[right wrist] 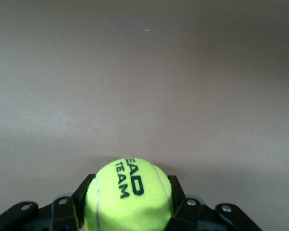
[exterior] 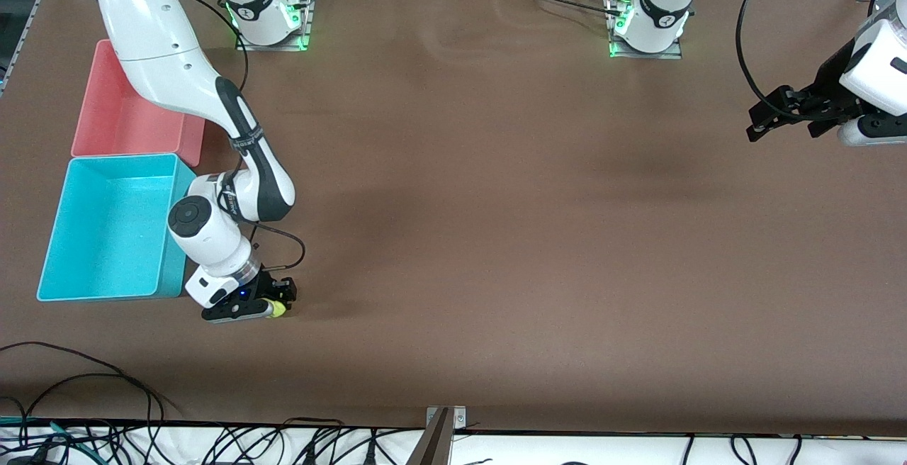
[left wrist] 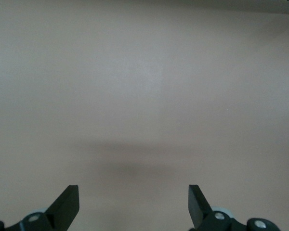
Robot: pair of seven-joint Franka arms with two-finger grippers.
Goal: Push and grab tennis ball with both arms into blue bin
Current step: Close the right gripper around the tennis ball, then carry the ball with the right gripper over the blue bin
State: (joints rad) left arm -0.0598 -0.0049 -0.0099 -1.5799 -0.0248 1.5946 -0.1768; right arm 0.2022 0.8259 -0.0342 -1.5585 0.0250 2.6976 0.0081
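Note:
The yellow-green tennis ball (exterior: 275, 307) sits low at the table between the jaws of my right gripper (exterior: 273, 307), just beside the blue bin's near corner. In the right wrist view the ball (right wrist: 127, 195), printed HEAD TEAM, fills the gap and both black fingers (right wrist: 84, 190) press its sides. The blue bin (exterior: 49, 238) is a light cyan tub at the right arm's end of the table. My left gripper (exterior: 757, 123) hangs open and empty over bare table at the left arm's end; its fingertips (left wrist: 67, 202) stand wide apart.
A pink bin (exterior: 85, 125) of the same size stands against the blue bin, farther from the front camera. Black cables (exterior: 85, 380) lie along the table's near edge. A brown mat (exterior: 496, 238) covers the table.

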